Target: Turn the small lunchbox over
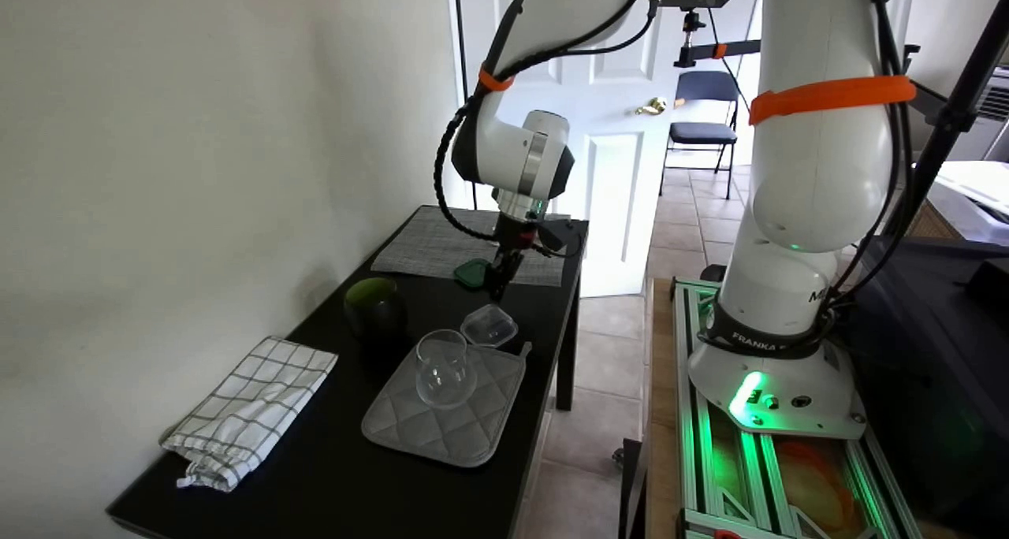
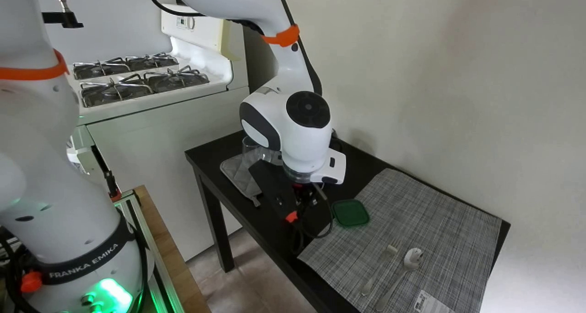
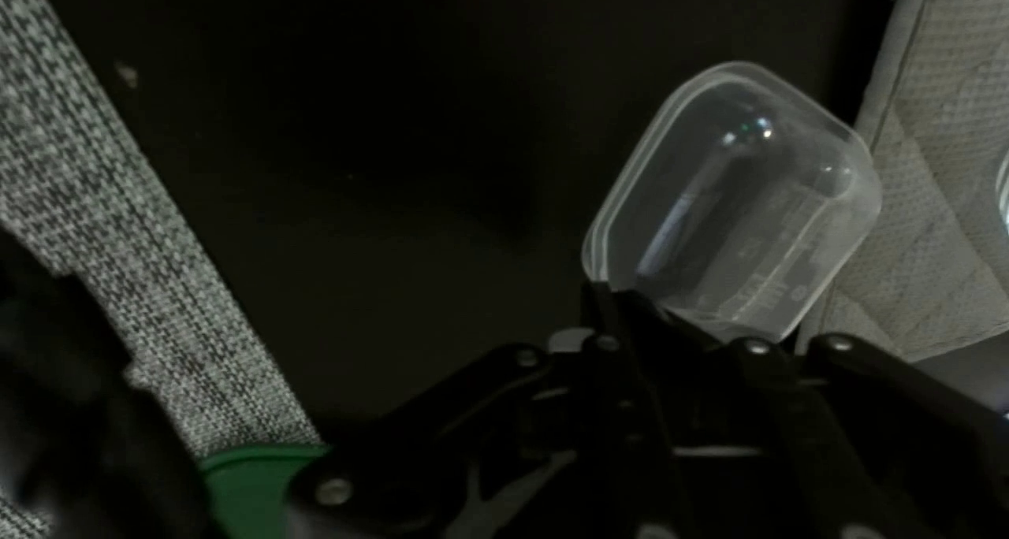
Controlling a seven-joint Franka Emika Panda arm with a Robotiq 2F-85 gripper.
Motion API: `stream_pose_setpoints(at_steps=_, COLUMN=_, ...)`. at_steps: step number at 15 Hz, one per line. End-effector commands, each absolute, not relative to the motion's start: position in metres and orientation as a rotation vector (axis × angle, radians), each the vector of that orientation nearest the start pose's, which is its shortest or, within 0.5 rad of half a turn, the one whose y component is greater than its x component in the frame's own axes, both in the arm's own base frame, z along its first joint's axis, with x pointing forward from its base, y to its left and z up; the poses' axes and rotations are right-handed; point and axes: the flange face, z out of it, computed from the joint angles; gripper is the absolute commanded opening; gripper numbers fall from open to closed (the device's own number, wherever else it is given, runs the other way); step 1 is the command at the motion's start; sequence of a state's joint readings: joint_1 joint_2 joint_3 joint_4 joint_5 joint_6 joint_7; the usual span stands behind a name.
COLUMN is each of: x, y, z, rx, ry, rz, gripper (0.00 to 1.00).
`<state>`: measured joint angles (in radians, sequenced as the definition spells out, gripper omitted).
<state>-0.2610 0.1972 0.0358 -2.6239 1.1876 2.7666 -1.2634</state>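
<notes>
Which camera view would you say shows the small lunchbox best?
The wrist view: the small lunchbox appears large, only its lower edge partly covered by the gripper. In an exterior view it looks small, by the quilted pad; where the arm blocks an exterior view, I cannot see it.

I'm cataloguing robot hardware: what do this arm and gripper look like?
The Franka arm is white with a dark round joint cap, orange straps, black cables, a black "FRANKA EMIKA" band and a green base light. The gripper is black with silvery screws.
</notes>
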Motion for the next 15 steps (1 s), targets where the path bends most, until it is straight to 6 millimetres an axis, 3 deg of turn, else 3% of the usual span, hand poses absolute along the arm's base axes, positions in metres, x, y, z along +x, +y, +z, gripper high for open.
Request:
stream_pose_setpoints(at_steps=1, x=0.372, y=-0.134, z=0.178, rx=-2.822, ry=0.134, rz=-0.363, gripper=0.01)
stream_pose_setpoints(at_steps=2, x=0.372, y=-0.135, z=0.178, rx=-2.823, ry=0.141, rz=-0.368, gripper=0.01)
stream_pose_setpoints(at_steps=3, x=0.373, y=-0.135, z=0.178, rx=-2.818, ry=0.149, rz=-0.372, gripper=0.31)
stream_pose_setpoints(at_steps=5, x=0.378, y=-0.136, z=0.179, rx=-2.801, ry=0.126, rz=-0.414, gripper=0.37)
stream_pose_setpoints(at_steps=13, x=0.385, y=-0.135, z=0.172, rx=-2.78, ry=0.079, rz=-0.411, gripper=0.96)
stream_pose_setpoints(at_steps=15, x=0.386, y=-0.13, z=0.168, rx=-2.765, ry=0.069, rz=-0.394, gripper=1.0)
